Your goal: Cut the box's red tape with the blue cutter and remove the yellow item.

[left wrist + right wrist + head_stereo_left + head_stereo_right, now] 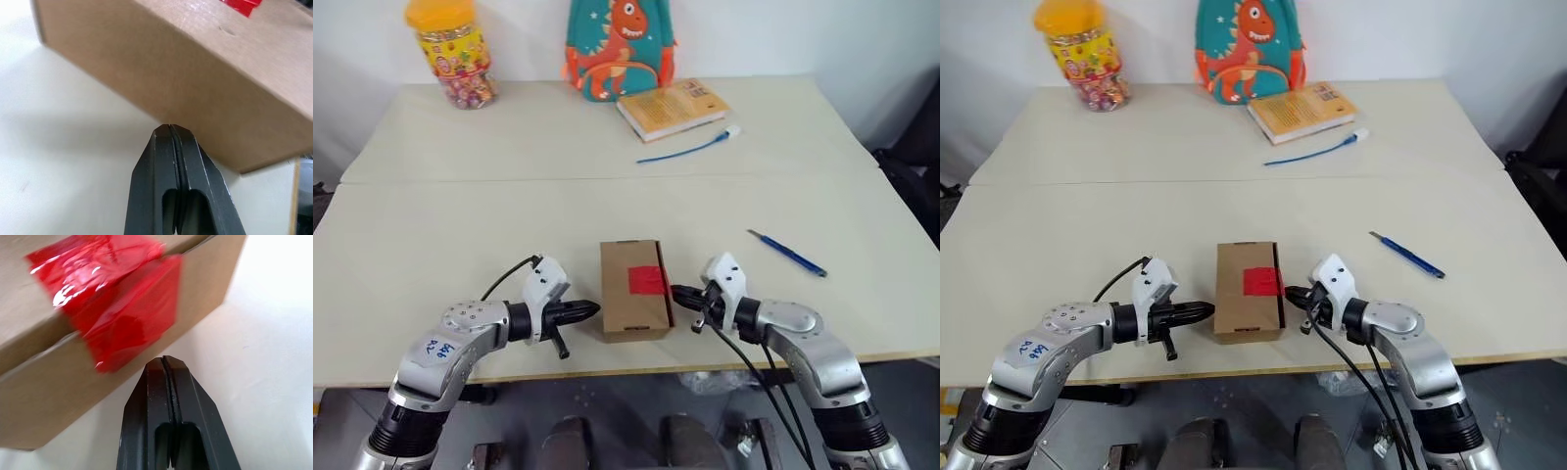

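The table [431, 225] holds the box [631, 308] near its near edge, lid closed, between 2 grippers. The left gripper [590, 310] sits just left of it, jaws closed on nothing; the right gripper [677, 293] sits just right of it, jaws likewise closed and empty. The cutter [787, 253] lies untouched well to the right. The tape [647, 280] looks whole, folding over the box's right edge. So nothing seems done yet: fetching, cutting and removal all remain. The yellow item is presumably inside, hidden.
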Robot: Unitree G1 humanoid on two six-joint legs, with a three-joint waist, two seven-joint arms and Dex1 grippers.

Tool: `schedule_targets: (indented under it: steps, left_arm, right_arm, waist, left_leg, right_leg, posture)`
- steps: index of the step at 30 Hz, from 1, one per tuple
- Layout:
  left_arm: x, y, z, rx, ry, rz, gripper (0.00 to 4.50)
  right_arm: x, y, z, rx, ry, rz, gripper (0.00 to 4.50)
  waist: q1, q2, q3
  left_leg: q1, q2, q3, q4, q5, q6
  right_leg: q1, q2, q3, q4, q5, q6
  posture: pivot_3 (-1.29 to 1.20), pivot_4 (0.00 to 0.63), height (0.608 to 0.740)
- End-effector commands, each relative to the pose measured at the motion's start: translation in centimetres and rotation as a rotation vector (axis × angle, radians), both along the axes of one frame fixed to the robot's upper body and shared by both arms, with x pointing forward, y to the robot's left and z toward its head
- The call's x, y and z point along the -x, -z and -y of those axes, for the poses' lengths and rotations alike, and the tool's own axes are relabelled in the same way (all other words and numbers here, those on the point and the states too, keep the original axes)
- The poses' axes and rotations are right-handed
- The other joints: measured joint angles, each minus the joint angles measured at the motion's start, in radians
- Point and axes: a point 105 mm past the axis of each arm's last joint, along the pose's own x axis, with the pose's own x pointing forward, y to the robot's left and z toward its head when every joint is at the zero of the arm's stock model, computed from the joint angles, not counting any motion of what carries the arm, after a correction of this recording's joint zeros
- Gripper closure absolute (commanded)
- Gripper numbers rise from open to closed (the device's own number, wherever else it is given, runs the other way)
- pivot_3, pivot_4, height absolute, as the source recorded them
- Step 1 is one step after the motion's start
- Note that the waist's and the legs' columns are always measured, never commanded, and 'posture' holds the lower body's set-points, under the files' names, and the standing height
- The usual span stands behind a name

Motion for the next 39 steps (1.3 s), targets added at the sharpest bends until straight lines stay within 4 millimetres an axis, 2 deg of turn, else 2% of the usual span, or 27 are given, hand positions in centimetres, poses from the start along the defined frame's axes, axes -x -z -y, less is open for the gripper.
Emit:
schedule_targets:
  steps: [1, 5, 7, 10, 12, 15, 19, 22, 26, 29, 33, 34, 39]
  left_arm:
    - [-0.1, -1.7, -1.9, -0.02, 0.015, 0.047, 4.5]
    - [-0.5, -4.5, -3.4, -0.006, 0.092, 0.067, 4.5]
    - [-1.4, -6.4, -2.8, 0.034, 0.128, 0.119, 4.5]
    - [-2.7, -8.0, -1.0, 0.093, 0.161, 0.179, 4.5]
    - [-3.4, -8.0, 0.9, 0.109, 0.209, 0.199, 4.5]
    - [-4.0, -7.0, 3.9, 0.092, 0.285, 0.198, 4.5]
    - [-4.2, -6.0, 5.6, 0.07, 0.322, 0.199, 4.5]
    - [-4.2, -5.3, 6.4, 0.047, 0.34, 0.202, 4.5]
    - [-3.9, -4.8, 6.9, 0.047, 0.356, 0.182, 4.5]
    - [-3.8, -3.7, 7.0, 0.001, 0.361, 0.173, 4.5]
    - [-3.6, -3.5, 7.2, 0.001, 0.356, 0.169, 4.5]
    - [-3.6, -3.5, 7.2, 0.001, 0.357, 0.168, 4.5]
    - [-3.4, -3.4, 7.3, -0.002, 0.356, 0.165, 4.5]
  right_arm:
    - [0.1, -3.2, 1.0, -0.075, 0.024, 0.088, 4.47]
    - [0.5, -4.4, 2.4, -0.064, 0.052, 0.085, 4.47]
    - [0.3, -5.2, 2.7, -0.081, 0.081, 0.044, 4.47]
    - [0.1, -5.4, 2.8, -0.092, 0.115, -0.057, 4.47]
    - [0.1, -5.5, 2.4, -0.095, 0.116, -0.126, 4.47]
    - [0.4, -5.7, 1.6, -0.095, 0.096, -0.21, 4.47]
    - [0.9, -5.2, 1.3, -0.077, 0.094, -0.302, 4.47]
    - [1.3, -5.4, 1.0, -0.064, 0.069, -0.306, 3.94]
    - [1.5, -5.8, 0.9, -0.078, 0.065, -0.31, 2.58]
    - [1.9, -6.0, 0.6, -0.091, 0.038, -0.328, 1.56]
    - [2.0, -6.0, 0.4, -0.103, 0.022, -0.351, 0.16]
    - [2.0, -5.9, 0.4, -0.101, 0.021, -0.354, 0.03]
    - [1.0, -4.8, 1.0, -0.052, 0.078, -0.354, 0.03]
  waist:
    - [0.022, 0.0, 0.0]
    - [0.031, 0.0, 0.0]
    - [0.032, 0.0, 0.0]
    - [0.03, 0.0, 0.0]
    - [0.028, 0.0, 0.0]
    - [0.029, 0.0, 0.0]
    - [0.027, 0.0, 0.0]
    - [0.029, -0.001, 0.0]
    - [0.029, -0.001, 0.0]
    - [0.029, -0.001, 0.0]
    - [0.029, -0.001, 0.0]
    - [0.029, -0.001, 0.0]
    - [0.029, -0.001, 0.0]
  left_leg:
    - [-0.003, 0.001, 0.002, 0.0, 0.0, -0.001]
    - [-0.003, 0.001, 0.006, -0.001, 0.003, -0.002]
    - [-0.003, 0.001, 0.008, -0.001, 0.002, -0.002]
    - [-0.002, 0.001, 0.009, -0.001, 0.002, -0.002]
    - [-0.002, 0.001, 0.01, -0.002, 0.002, -0.002]
    - [-0.002, 0.001, 0.012, -0.002, 0.002, -0.002]
    - [-0.003, 0.002, 0.014, -0.002, 0.002, -0.001]
    - [-0.004, 0.002, 0.017, -0.002, 0.002, -0.001]
    - [-0.004, 0.002, 0.019, 0.0, 0.002, -0.001]
    - [-0.004, 0.002, 0.019, -0.001, 0.002, -0.001]
    - [-0.004, 0.002, 0.019, 0.0, 0.002, -0.001]
    - [-0.004, 0.002, 0.019, 0.0, 0.002, -0.001]
    - [-0.004, 0.002, 0.02, 0.0, 0.001, 0.0]
  right_leg:
    - [-0.001, 0.0, 0.0, 0.002, -0.002, -0.004]
    - [-0.007, 0.001, 0.004, 0.003, -0.002, -0.004]
    - [-0.006, 0.001, 0.005, 0.002, -0.002, -0.004]
    - [-0.006, 0.001, 0.007, 0.003, -0.002, -0.004]
    - [-0.007, 0.001, 0.008, 0.005, -0.002, -0.004]
    - [-0.009, 0.002, 0.01, 0.009, -0.002, -0.004]
    - [-0.011, 0.002, 0.012, 0.009, -0.002, -0.004]
    - [-0.014, 0.002, 0.015, 0.011, -0.002, -0.004]
    - [-0.015, 0.002, 0.017, 0.011, -0.002, -0.004]
    - [-0.015, 0.002, 0.017, 0.011, -0.002, -0.004]
    - [-0.015, 0.002, 0.018, 0.01, -0.002, -0.004]
    - [-0.015, 0.002, 0.018, 0.01, -0.002, -0.004]
    - [-0.015, 0.002, 0.018, 0.01, -0.002, -0.004]
  posture:
    - [0.0, 0.15, 0.74]
    - [0.0, 0.15, 0.74]
    - [0.0, 0.15, 0.74]
    - [0.0, 0.15, 0.74]
    - [0.0, 0.15, 0.74]
    - [0.0, 0.15, 0.74]
    - [0.0, 0.15, 0.74]
    - [0.0, 0.15, 0.74]
    - [0.0, 0.15, 0.74]
    - [0.0, 0.15, 0.74]
    - [0.0, 0.15, 0.74]
    - [0.0, 0.15, 0.74]
    - [0.0, 0.15, 0.74]
